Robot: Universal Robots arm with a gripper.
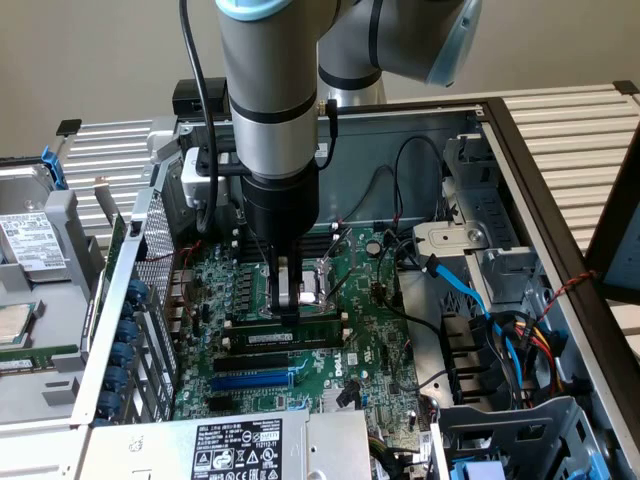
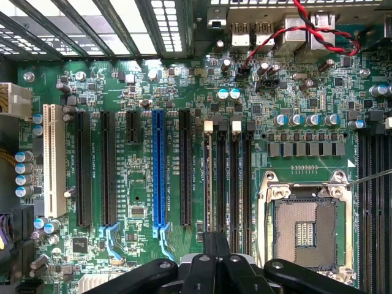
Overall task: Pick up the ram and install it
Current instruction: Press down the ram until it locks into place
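The tool (image 1: 288, 305), its fingers pressed together, stands low over the motherboard (image 1: 380, 340) by the empty processor socket (image 1: 318, 285), its tips touching the ram (image 1: 283, 340), which lies in a black memory slot

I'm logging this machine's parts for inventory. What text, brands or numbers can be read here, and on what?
"DELL", as far as it reads: white logo on the motherboard.
Power supply label: print and marks too small to read.
Hard drive label: too blurred.
White label on the ram: unreadable.
White print beside the blue slot: too small.
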